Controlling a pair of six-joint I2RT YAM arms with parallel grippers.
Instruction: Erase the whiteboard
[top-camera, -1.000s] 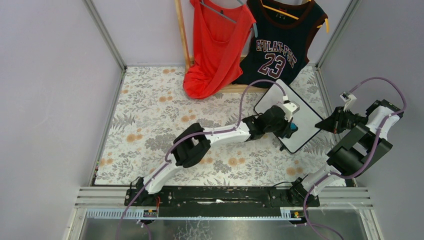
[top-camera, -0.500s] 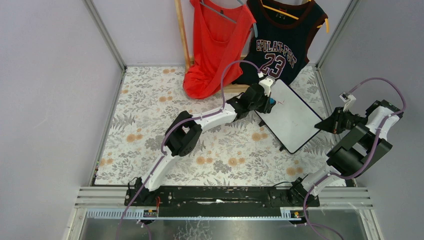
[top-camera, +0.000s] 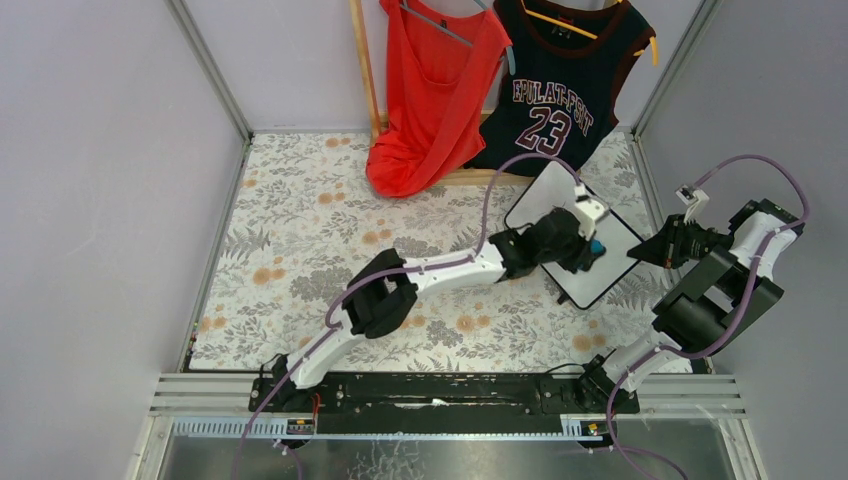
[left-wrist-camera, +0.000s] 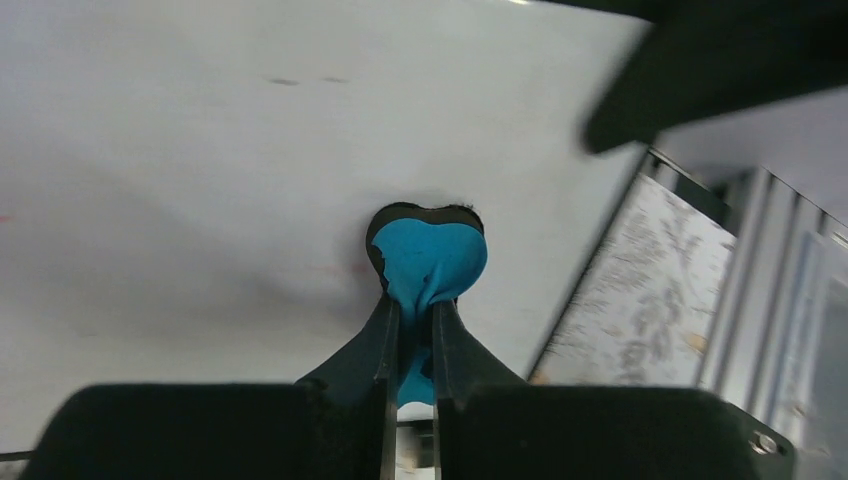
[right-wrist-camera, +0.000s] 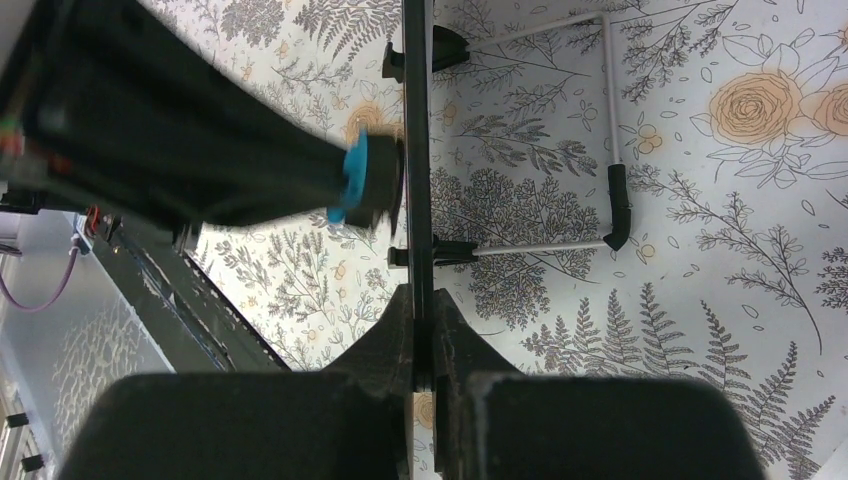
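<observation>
While the left tool (left-wrist-camera: 410, 312) clamps the eraser (left-wrist-camera: 432, 258), the eraser touches the whiteboard (left-wrist-camera: 200, 180).

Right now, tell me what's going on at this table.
The left gripper, jaws shut on a small blue eraser, presses it against the face of the whiteboard. The right gripper has its jaws clamped on the board's edge, steadying it. The board's wire stand shows behind it. The surface looks almost clean; only faint reddish traces show in the left wrist view.
</observation>
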